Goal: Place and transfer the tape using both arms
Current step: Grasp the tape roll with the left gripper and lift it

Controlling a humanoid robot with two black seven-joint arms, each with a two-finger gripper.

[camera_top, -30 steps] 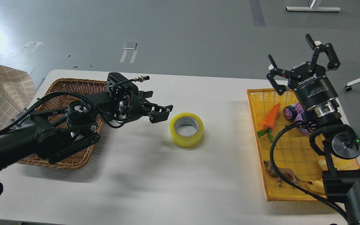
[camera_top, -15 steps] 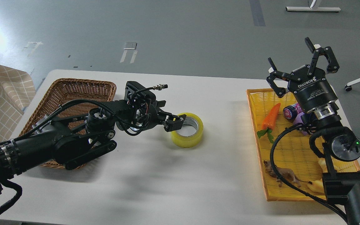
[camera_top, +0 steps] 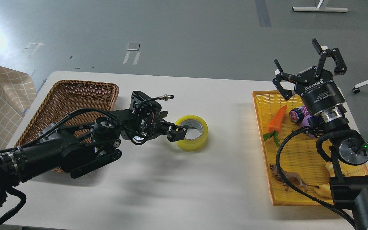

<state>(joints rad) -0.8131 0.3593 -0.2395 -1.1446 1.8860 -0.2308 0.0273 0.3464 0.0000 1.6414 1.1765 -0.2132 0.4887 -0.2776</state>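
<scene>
**Left pincer at the tape, grip not confirmed**

The tape [camera_top: 191,132] lies flat mid-table, hole up, betw. the wicker basket [camera_top: 67,105] far left and the yellow tray [camera_top: 299,150] on the right. My left pincer [camera_top: 178,131] is at the roll's left wall; one fingertip looks to sit over the rim toward the core, the other outside. Can't tell if it's clamped on the wall yet or just straddling it.

My right pincer [camera_top: 308,68] hangs over the tray's far end, fingers spread wide, holding nothing, well apart from the tape.

Risks, as I judge: the wall is slick and curved, so a shallow pinch may slip and skid the roll across the table [camera_top: 184,185]. A lift by one side prob. tilts the roll, making the hand-over to the right pincer awkward.
</scene>
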